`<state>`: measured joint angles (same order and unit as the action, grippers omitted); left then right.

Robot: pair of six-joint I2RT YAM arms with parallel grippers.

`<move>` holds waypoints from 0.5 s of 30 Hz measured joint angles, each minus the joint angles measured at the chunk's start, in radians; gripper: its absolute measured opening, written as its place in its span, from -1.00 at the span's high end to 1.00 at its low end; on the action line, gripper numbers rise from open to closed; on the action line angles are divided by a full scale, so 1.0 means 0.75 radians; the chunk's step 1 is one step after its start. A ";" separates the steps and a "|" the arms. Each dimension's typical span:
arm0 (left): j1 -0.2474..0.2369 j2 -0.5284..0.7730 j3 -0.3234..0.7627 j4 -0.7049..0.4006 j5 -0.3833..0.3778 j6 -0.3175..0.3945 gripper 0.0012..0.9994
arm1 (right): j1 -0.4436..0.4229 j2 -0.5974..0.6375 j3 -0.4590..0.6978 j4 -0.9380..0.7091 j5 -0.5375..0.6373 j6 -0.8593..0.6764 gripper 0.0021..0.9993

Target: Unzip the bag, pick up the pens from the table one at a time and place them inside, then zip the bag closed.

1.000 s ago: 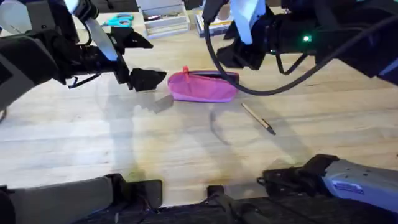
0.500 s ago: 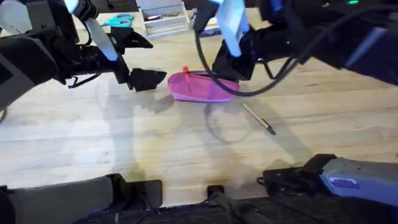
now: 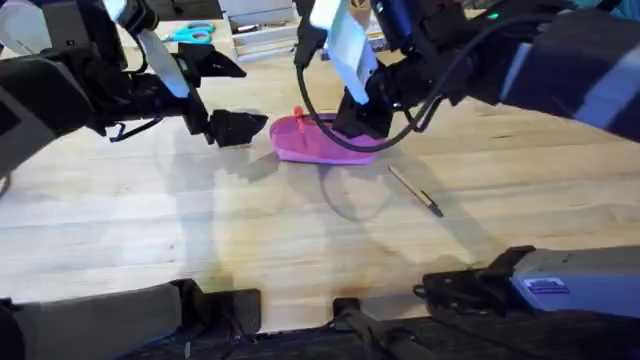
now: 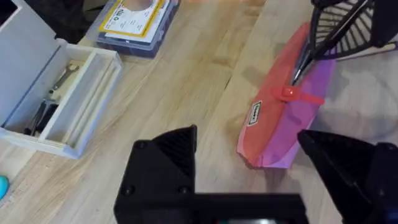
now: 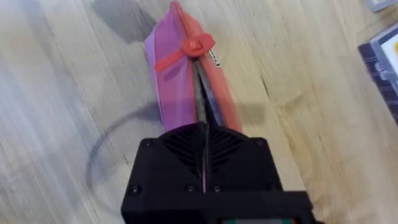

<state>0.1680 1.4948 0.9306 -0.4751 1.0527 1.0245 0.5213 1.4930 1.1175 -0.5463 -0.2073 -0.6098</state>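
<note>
Right end effector (image 5: 204, 134) clenched over the bag (image 3: 322, 141) (zipper line), left end effector (image 4: 249, 155) released beside it

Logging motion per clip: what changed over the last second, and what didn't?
The right gripper swept leftward and down onto the pink fabric zipper pouch, its closed fingers now over the zipper line. The left gripper, the pouch and the thin tan pen on the wooden table stayed put.
</note>
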 joint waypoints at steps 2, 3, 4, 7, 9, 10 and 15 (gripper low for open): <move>0.000 0.000 0.000 0.000 0.000 0.000 -0.99 | 0.000 0.024 0.000 0.001 0.000 0.000 0.94; 0.000 0.000 0.000 0.000 0.000 0.000 -0.99 | 0.000 0.036 0.000 0.006 0.000 0.000 0.94; 0.000 0.000 0.000 0.000 0.000 0.000 -0.99 | 0.000 0.048 0.000 0.016 0.000 0.000 0.94; 0.000 0.000 0.000 0.000 0.000 0.000 -0.98 | 0.000 0.089 0.000 0.059 -0.001 0.000 0.94; 0.000 0.000 0.000 0.000 -0.001 0.000 -0.99 | 0.000 0.114 0.000 0.088 -0.001 0.000 0.94; 0.000 0.000 0.000 0.000 0.000 0.000 -0.99 | 0.000 0.124 0.000 0.104 -0.001 0.000 0.94; 0.000 0.000 0.000 0.000 -0.001 0.000 -0.99 | 0.000 0.158 0.000 0.159 -0.001 0.000 0.94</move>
<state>0.1680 1.4948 0.9306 -0.4751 1.0523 1.0245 0.5213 1.6116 1.1175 -0.4271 -0.2077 -0.6098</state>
